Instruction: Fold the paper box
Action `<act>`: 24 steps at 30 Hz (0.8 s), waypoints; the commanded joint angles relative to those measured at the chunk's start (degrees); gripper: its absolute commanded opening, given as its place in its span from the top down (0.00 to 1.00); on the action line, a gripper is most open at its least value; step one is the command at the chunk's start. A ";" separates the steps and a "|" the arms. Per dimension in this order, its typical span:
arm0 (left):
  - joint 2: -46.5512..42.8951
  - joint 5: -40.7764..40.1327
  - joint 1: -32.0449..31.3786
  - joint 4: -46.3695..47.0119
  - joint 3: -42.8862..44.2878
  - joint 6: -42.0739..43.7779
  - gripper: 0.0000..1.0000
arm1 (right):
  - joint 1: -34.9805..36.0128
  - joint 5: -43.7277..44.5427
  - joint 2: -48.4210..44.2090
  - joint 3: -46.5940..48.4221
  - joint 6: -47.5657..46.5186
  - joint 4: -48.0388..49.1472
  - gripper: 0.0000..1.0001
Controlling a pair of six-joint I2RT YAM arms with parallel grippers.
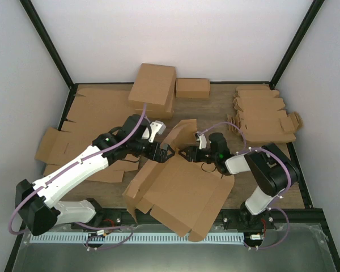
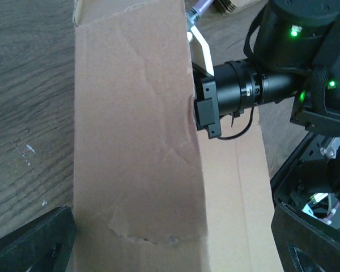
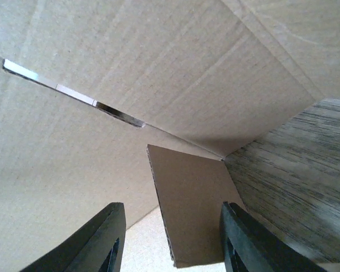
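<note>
the paper box (image 1: 178, 195) lies mostly flat between both arms, one far panel raised; left side wall folded up; left gripper (image 1: 163, 152) gapes open; right gripper (image 1: 188, 152) straddles a flap (image 3: 192, 215), grip unclear

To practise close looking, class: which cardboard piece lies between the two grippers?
The paper box, near centre, one flap raised; other blanks lie flat at the sides.

My left arm (image 1: 73, 169) wears white shells over black joints, with a lilac cable (image 1: 134, 127) strung along it. My right arm (image 1: 272, 170) is mostly black, green lights (image 2: 294, 32) glowing near the wrist. My fingers (image 3: 105, 241) are matte black.
</note>
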 commanded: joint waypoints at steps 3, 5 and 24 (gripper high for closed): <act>-0.99 9.99 4.50 7.38 -3.26 -2.36 0.04 | 0.42 0.16 -0.10 0.67 -0.74 0.41 0.51; -0.85 11.91 5.16 8.86 -3.89 -2.63 0.08 | 0.42 -0.12 0.51 0.85 -0.48 0.59 0.51; -0.51 16.91 8.05 15.92 -9.73 -7.33 0.41 | 0.42 -0.69 0.68 0.98 -0.14 0.74 0.51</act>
